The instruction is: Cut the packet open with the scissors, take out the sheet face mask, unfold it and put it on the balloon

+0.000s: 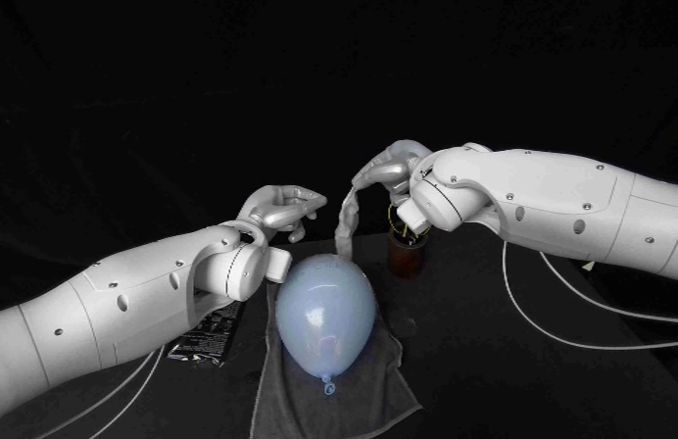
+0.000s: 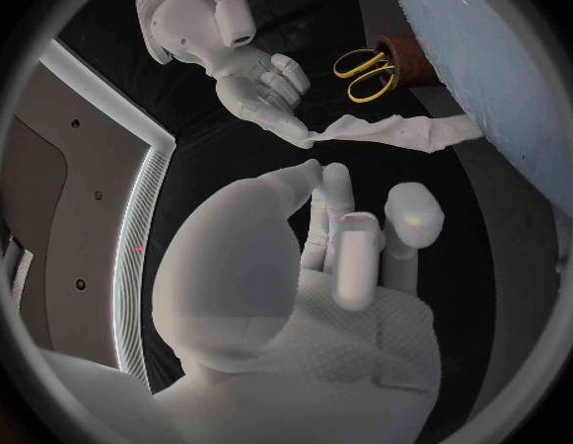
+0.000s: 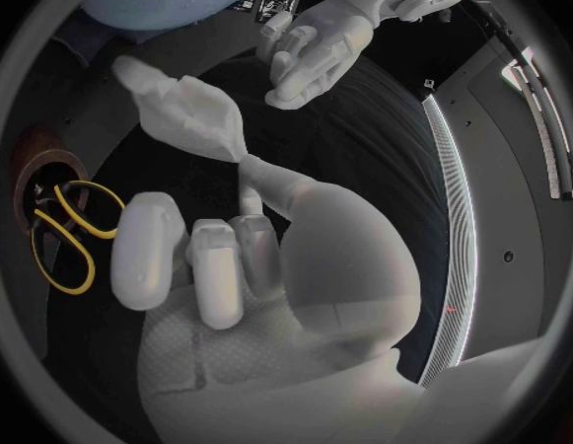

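The mask (image 1: 348, 219) hangs down from my right robot hand (image 1: 389, 170), which pinches its top end between the thumb and a finger. It is a thin, twisted strip, not yet opened out, and its long way runs up and down. Its low end comes down to the far end of the balloon (image 1: 325, 310). I cannot tell if they touch.

My left robot hand (image 1: 283, 207) is just beside the strip, about level with its middle. It holds nothing, and its thumb and a finger are closed tip to tip. I think it is the near one to take the free end, so both can pull the mask wide.

The head view shows how the strip hangs over the balloon. The right wrist view shows the pinch up close and the left palm turned toward the mask.

The scissors (image 2: 366, 74) stand in a brown cup (image 1: 406, 255) just under the right robot hand. The packet (image 1: 210, 336) lies on the worktop (image 1: 537, 380) under the left arm. A cloth (image 1: 346, 400) lies under the balloon.
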You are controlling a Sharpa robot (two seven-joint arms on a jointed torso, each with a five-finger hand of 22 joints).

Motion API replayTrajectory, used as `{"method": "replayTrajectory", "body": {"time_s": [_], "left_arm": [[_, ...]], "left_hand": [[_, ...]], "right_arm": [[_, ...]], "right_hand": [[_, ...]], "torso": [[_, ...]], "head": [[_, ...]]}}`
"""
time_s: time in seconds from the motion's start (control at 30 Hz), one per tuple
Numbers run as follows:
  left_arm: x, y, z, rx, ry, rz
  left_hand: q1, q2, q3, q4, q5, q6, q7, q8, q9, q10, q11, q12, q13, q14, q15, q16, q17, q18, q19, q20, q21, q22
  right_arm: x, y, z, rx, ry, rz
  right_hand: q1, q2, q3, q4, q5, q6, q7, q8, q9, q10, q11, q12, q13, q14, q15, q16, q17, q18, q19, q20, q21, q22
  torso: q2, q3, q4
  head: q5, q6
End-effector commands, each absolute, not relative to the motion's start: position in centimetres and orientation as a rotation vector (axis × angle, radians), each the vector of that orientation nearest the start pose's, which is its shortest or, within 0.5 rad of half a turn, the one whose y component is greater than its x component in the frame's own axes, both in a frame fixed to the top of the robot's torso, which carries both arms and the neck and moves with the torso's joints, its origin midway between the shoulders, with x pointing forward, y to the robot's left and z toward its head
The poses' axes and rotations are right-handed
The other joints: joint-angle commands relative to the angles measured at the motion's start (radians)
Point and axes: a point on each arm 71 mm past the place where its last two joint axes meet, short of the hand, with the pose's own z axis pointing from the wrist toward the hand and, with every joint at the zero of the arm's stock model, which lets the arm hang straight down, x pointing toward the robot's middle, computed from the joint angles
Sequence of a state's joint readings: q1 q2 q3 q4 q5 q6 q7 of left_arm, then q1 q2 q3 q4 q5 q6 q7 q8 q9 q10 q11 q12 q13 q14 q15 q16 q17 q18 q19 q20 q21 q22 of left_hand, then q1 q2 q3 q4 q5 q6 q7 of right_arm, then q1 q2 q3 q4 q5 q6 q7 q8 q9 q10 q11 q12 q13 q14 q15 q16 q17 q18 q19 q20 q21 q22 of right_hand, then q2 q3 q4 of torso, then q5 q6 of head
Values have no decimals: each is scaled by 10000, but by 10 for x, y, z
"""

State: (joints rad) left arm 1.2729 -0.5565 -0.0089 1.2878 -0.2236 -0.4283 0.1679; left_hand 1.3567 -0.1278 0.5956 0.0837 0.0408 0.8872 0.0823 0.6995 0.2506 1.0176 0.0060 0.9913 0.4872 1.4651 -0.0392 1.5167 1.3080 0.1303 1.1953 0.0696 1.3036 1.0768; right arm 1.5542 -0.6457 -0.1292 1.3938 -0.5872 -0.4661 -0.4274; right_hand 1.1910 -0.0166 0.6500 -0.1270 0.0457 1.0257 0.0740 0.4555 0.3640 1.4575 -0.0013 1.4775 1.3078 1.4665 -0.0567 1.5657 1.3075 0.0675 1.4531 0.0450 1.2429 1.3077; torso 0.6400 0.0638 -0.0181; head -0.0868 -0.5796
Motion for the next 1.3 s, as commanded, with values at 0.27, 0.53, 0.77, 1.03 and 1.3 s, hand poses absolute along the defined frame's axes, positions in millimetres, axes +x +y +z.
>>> {"method": "replayTrajectory", "body": {"time_s": [0.27, 0.53, 0.77, 1.03, 1.3], "left_arm": [[543, 133, -150, -9822, 14881, -13711], [542, 133, -148, -9256, 14718, -13892], [544, 134, -142, -7860, 14411, -14713], [548, 145, -139, -6688, 14246, -14925], [547, 137, -141, -5396, 14956, -14951]], "left_hand": [[-21, 137, 60, -53, 68, 15, -39, 22, 606, 40, -18, 63, 0, 104, -92, 75, 220, -180, -4, -29, 42, 43], [-171, 90, 15, 23, 65, -122, -52, 22, 598, -76, 32, -42, -51, 58, -60, 57, 107, -129, -206, -39, -97, -196], [73, 21, 208, -216, 58, -1663, 1063, -1114, 27, -2272, 1170, -2504, -1370, -5351, 958, -3192, -6877, 210, -4128, 547, -3118, -3679], [498, -311, 483, -1063, 81, -1982, 1232, -1477, -306, -3007, 1924, -4684, -2963, -8709, 1996, -6455, -8731, -645, -6908, 1587, -6150, -5183], [-59, -818, -759, -1156, 56, -2392, 1250, -2088, -701, -3107, 1915, -6111, -4160, -9069, 2328, -9322, -10547, -698, -7417, 2202, -9269, -7362]], "right_arm": [[549, -169, -64, 7479, 16736, 7559], [548, -168, -64, 7104, 16921, 7818], [542, -157, -65, 5691, 17544, 8636], [533, -144, -64, 4195, 17790, 9351], [524, -135, -61, 3006, 17709, 9885]], "right_hand": [[-21, 91, 54, -17, 29, 53, 1, 137, 375, 555, 4, 35, 1849, 1043, -47, 51, 2633, -43, 50, 13, 8, 1775], [-37, 80, 81, -36, 29, 52, -2, 155, 380, 554, 1, 28, 1843, 1043, -49, 51, 2633, -43, 53, 11, 11, 1776], [-36, 82, 96, -44, 30, 42, -1, 155, 380, 515, 0, -33, 1790, 1043, -49, 51, 2633, -23, 16, 10, -97, 1748], [-37, 84, 118, -56, 30, 16, 5, 152, 378, 505, 4, -48, 1779, 1043, -49, 51, 2633, -10, -7, 10, -164, 1731], [-38, 83, 134, -67, 30, -2, 10, 152, 377, 499, 8, -56, 1772, 1043, -47, 51, 2633, -11, -7, 10, -162, 1732]], "torso": [[2, -3, -2], [6, -6, 6], [7, -1, 3], [1, -6, 6], [0, -14, 2]], "head": [[-1, 5], [-14, 27], [6, 63], [41, 49], [100, 70]]}}
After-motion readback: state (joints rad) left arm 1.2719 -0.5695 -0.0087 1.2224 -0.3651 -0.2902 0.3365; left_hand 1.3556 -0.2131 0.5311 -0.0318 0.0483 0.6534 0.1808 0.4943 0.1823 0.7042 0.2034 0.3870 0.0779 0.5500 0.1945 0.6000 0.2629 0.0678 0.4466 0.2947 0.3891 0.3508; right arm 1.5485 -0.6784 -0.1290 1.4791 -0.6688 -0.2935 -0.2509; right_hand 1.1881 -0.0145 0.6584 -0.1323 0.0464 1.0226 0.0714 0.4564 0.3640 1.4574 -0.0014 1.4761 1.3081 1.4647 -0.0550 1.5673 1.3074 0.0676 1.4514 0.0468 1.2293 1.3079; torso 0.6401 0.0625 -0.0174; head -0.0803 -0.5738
